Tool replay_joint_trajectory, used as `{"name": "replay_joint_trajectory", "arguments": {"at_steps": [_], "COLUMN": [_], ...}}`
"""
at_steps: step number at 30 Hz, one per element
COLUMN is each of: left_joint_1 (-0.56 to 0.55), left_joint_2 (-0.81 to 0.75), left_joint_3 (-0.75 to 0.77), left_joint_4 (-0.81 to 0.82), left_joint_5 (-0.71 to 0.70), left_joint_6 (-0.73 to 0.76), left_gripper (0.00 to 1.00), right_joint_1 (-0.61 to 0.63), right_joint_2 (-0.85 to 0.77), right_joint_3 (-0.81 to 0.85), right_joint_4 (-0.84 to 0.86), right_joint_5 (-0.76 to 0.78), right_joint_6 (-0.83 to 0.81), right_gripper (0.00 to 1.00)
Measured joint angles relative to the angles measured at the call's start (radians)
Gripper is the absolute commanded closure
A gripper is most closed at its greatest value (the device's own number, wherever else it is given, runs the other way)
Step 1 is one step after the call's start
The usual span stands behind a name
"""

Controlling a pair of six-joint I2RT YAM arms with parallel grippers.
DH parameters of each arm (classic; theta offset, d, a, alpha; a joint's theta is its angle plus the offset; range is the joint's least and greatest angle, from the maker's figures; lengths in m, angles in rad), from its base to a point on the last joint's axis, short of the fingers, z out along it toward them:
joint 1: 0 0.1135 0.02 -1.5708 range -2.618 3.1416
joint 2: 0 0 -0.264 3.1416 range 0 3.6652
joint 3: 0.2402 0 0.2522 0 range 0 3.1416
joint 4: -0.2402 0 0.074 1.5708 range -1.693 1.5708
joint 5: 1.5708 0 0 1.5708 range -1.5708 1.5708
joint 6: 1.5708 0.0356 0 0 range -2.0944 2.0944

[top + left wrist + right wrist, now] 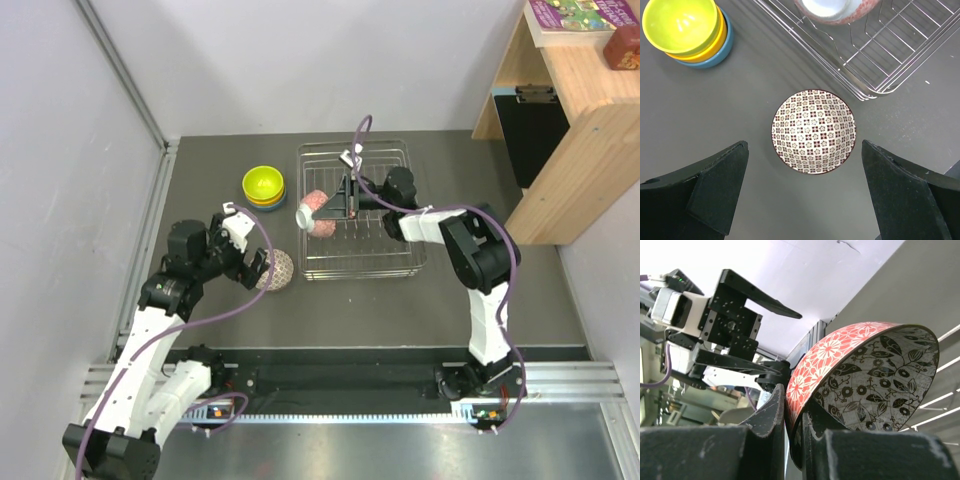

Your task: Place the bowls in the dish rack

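The left gripper (803, 150) hangs wide open straight above a brown-patterned bowl (814, 131), which sits upright on the table (740, 100), centred between the jaws, just beside the dish rack (385, 250). The right gripper (792, 415) pinches the rim of a red-patterned bowl (860, 375), tilted on edge over the rack. Yellow (680, 22), orange (715, 42) and blue (705, 62) bowls are stacked nearby. There are five bowls and one rack.

Silver wire dish rack (385, 252) toward the far middle, pinkish-red patterned bowl (860, 375) tipped on edge over its left side, brownish-grey patterned bowl (814, 131) upright just near-left of it, lime-yellow bowl (680, 22) nested in orange bowl (714, 44) in blue bowl (710, 62), stacked left of the rack.
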Motion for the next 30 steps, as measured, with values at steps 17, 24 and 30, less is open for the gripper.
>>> {"name": "replay_joint_trajectory", "arguments": {"at_steps": [17, 24, 30], "left_joint_1": [0.000, 0.000, 0.000], "left_joint_2": [0.019, 0.019, 0.020], "left_joint_3": [0.000, 0.000, 0.000], "left_joint_4": [-0.008, -0.011, -0.011], "left_joint_5": [0.000, 0.000, 0.000], "left_joint_6": [0.004, 0.005, 0.007], "left_gripper": [0.01, 0.01, 0.01], "right_joint_1": [0.000, -0.001, -0.001], "right_joint_2": [0.009, 0.005, -0.026], "right_joint_3": [-0.048, -0.082, -0.118], "right_joint_4": [-0.018, -0.024, -0.061], "right_joint_5": [0.063, 0.107, 0.166], "right_joint_6": [-0.011, -0.014, -0.018], "right_gripper": [1.00, 1.00, 0.94]}}
